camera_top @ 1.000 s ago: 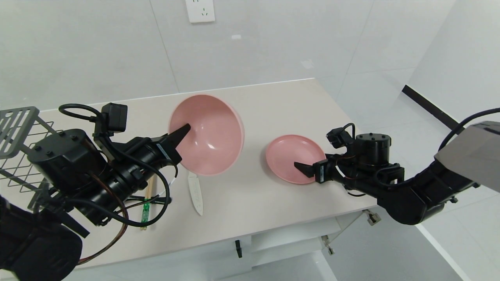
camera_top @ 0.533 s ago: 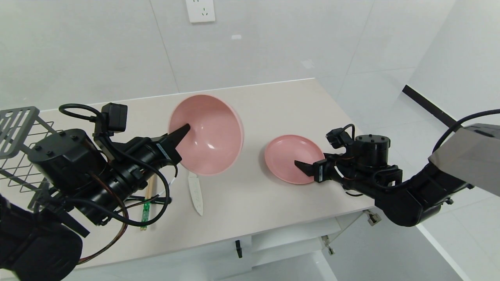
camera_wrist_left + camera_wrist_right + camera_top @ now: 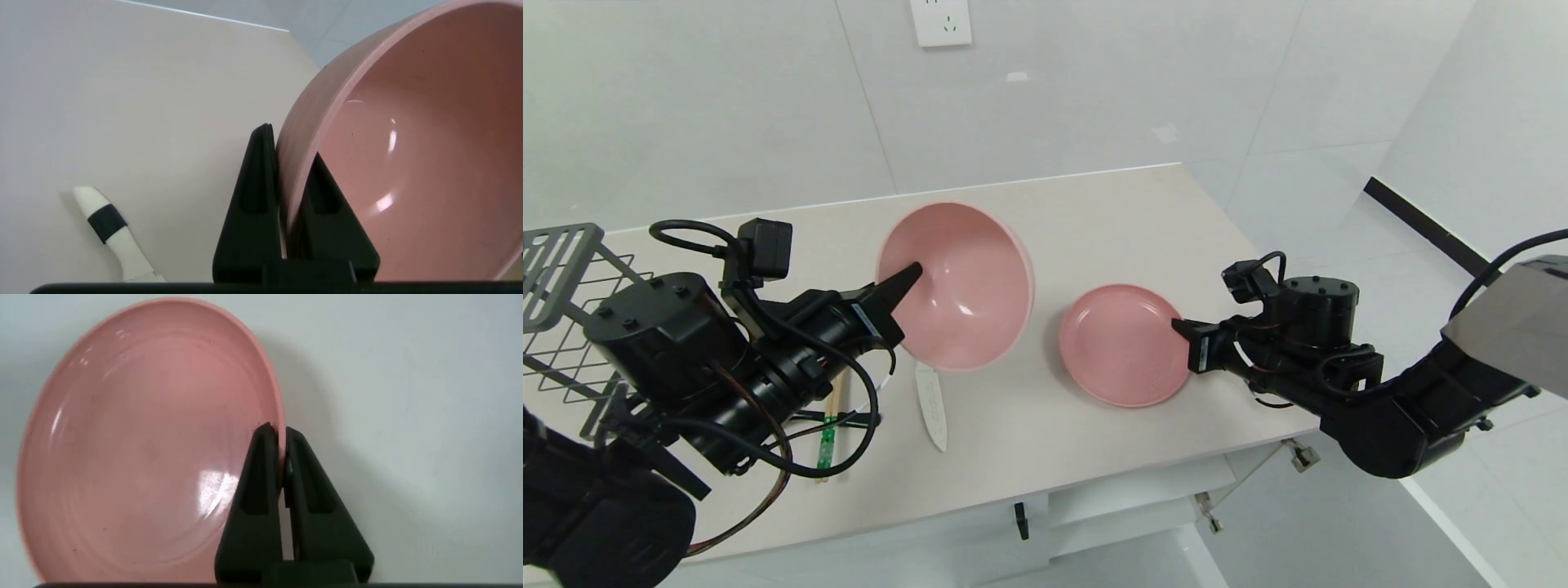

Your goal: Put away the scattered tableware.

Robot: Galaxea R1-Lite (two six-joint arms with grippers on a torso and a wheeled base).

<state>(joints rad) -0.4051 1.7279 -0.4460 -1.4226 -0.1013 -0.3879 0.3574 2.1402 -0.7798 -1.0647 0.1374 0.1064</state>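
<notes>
A large pink bowl (image 3: pixel 960 286) hangs tilted above the beige table (image 3: pixel 1111 212), its rim pinched by my left gripper (image 3: pixel 907 276), which is shut on it; the left wrist view has the bowl (image 3: pixel 409 163) between my left gripper's (image 3: pixel 288 171) black fingers. A small pink plate (image 3: pixel 1119 345) is tilted up at the table's right side, with my right gripper (image 3: pixel 1183 330) shut on its right rim. From the right wrist, the plate (image 3: pixel 147 449) fills the space beyond my right gripper (image 3: pixel 282 453).
A white knife (image 3: pixel 931 406) lies on the table under the bowl, its handle also seen from the left wrist. Chopsticks (image 3: pixel 829 425) lie near the left arm. A wire dish rack (image 3: pixel 564 278) stands at the far left. The table's front edge is close.
My right gripper has shut on the plate's right rim. The plate has shifted left and tipped up. The left arm and bowl barely moved.
</notes>
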